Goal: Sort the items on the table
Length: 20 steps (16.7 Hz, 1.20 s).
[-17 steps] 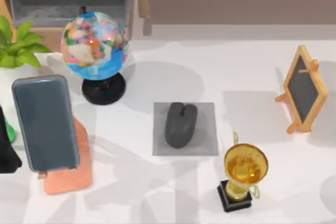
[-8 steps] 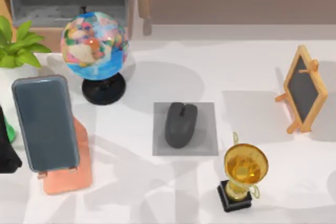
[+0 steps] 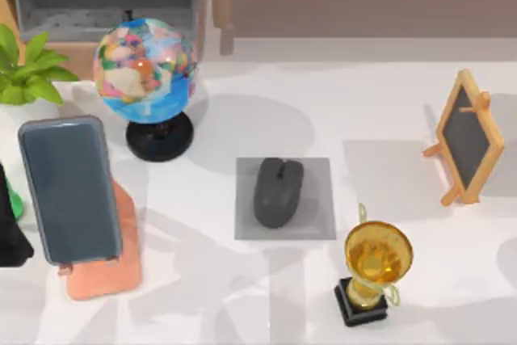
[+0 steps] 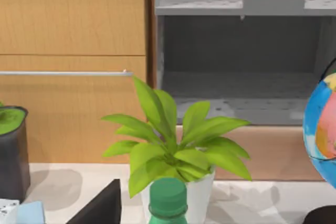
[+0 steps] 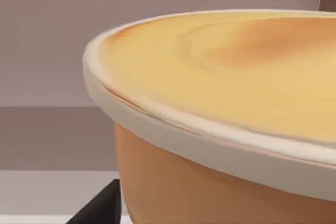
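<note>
A: Where do the 2 items sit right now?

B: In the top view the smartphone (image 3: 69,189) leans on a copper-coloured phone stand (image 3: 113,268) at the left of the frame, its long axis running roughly top to bottom with a slight tilt. The computer mouse (image 3: 278,191) lies on a grey mouse pad (image 3: 319,199) near the middle of the table (image 3: 266,107), its long axis also top to bottom and its scroll wheel toward the top.

A: And the grippers?

B: A dark shape at the left edge of the top view, just beside the smartphone, is probably part of the left arm. Each wrist view shows a dark sliver at its lower edge that may be a fingertip, so I cannot tell whether either gripper is released or clenched. Nothing appears to be grasped.

A: Which arm is nearer to what?

B: The left wrist view looks past a potted plant (image 4: 176,153), a green bottle cap (image 4: 168,199) and the globe (image 4: 321,124), so I judge the left arm nearer the smartphone. The right wrist view faces a tan bowl-like vessel (image 5: 220,129). The mouse lies between the 2 sides, above and left of the trophy (image 3: 376,268) in frame.

A: How far along?

B: Both items look placed already, so sorting may be nearly done.
</note>
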Motion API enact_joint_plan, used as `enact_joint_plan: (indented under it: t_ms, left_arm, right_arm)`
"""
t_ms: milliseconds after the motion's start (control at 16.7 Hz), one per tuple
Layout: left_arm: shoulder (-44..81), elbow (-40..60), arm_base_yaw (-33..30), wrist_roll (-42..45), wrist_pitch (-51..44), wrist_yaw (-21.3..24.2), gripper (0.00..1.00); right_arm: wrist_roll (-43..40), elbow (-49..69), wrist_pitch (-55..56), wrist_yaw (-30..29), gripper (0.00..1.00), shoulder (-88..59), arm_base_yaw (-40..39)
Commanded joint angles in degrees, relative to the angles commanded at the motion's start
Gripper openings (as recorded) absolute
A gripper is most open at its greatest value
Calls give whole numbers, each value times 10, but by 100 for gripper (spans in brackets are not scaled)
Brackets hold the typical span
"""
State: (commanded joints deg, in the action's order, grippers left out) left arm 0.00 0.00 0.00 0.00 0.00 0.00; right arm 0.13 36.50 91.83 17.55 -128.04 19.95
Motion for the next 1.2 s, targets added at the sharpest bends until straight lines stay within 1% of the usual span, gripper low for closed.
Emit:
enact_joint_plan:
  t_ms: [300,1080,1140,1200]
  left_arm:
    - [0,0,0,0,0,0,100]
    - [0,0,0,0,0,0,100]
    - [0,0,0,0,0,0,100]
    - [0,0,0,0,0,0,100]
  right_arm:
    - [0,7,-5,-2,100,-2,-2]
    - [0,7,-5,-2,2,-2,-2]
    - [0,7,-5,-2,0,-2,-2]
    - [0,7,-5,-2,0,-2,-2]
